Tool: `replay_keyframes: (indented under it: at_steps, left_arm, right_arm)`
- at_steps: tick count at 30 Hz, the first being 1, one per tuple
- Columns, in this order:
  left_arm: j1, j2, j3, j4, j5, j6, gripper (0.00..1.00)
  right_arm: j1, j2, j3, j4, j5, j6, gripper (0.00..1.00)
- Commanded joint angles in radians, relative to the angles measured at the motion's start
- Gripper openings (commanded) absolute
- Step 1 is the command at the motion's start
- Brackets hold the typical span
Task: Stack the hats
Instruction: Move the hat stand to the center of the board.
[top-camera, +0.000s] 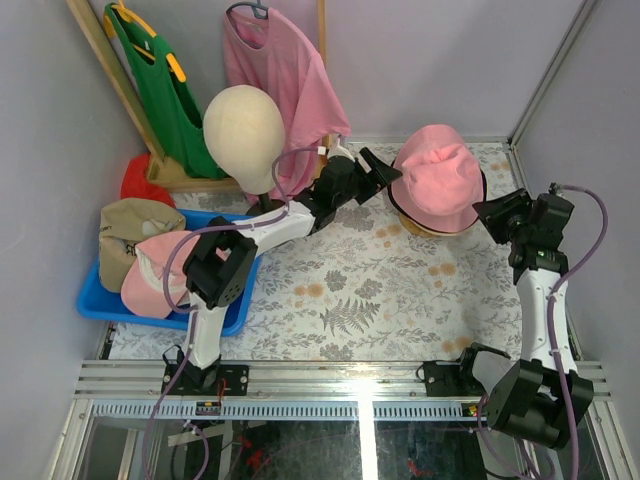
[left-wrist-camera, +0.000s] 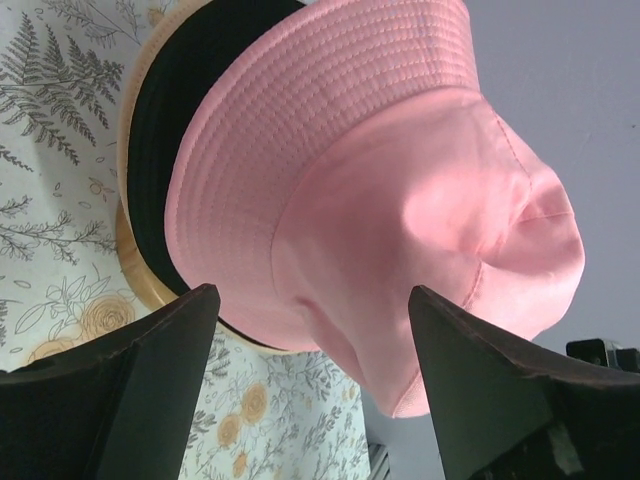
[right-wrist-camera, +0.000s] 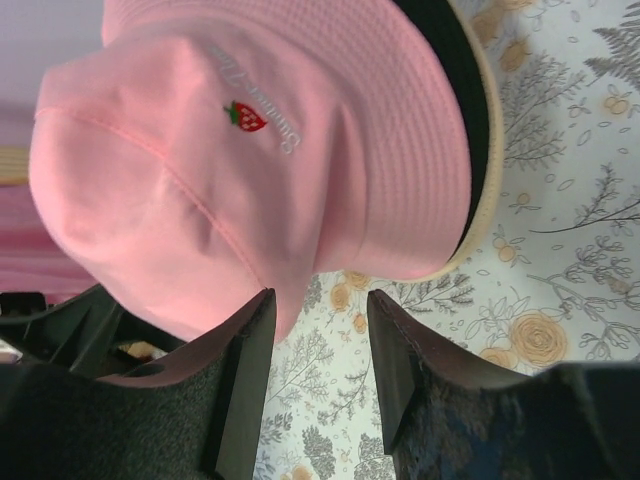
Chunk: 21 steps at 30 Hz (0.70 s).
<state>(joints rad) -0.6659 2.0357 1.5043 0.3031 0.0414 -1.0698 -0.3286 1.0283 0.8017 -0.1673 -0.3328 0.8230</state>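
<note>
A pink bucket hat (top-camera: 437, 178) tops a pile at the far right of the table, over a dark hat (left-wrist-camera: 165, 130) and a tan brim (left-wrist-camera: 140, 285). My left gripper (top-camera: 385, 172) is open just left of the pile; in its wrist view (left-wrist-camera: 312, 300) the pink bucket hat (left-wrist-camera: 400, 180) sits beyond the fingertips, not held. My right gripper (top-camera: 492, 212) stands open at the pile's right side. In its view (right-wrist-camera: 320, 300) only tablecloth shows between the fingers, with the pink bucket hat (right-wrist-camera: 230, 150) close to the left fingertip. A tan cap (top-camera: 130, 228) and a pink cap (top-camera: 150, 278) lie in the bin.
A blue bin (top-camera: 95, 295) sits at the table's left edge. Behind it stand a beige mannequin head (top-camera: 245, 125), a pink shirt on a hanger (top-camera: 285, 70), a green garment (top-camera: 165, 85) on a wooden rack and a red object (top-camera: 145, 180). Grey walls enclose the table.
</note>
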Motion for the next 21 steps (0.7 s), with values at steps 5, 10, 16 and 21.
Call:
replay_keyframes:
  at_steps: [5, 10, 16, 21]
  left_arm:
    - [0.022, 0.075, 0.070, 0.164, -0.087, -0.074, 0.78]
    - [0.023, 0.118, 0.099, 0.210, -0.094, -0.109, 0.79]
    - [0.023, 0.146, 0.108, 0.278, -0.127, -0.127, 0.79]
    - [0.030, 0.173, 0.120, 0.355, -0.149, -0.127, 0.80]
  right_arm:
    - [0.056, 0.016, 0.053, 0.088, -0.051, 0.002, 0.48]
    - [0.066, 0.058, 0.077, 0.122, -0.064, 0.004, 0.48]
    - [0.077, 0.107, 0.117, 0.141, -0.069, -0.006, 0.48]
    - [0.084, 0.133, 0.144, 0.150, -0.069, -0.004, 0.36]
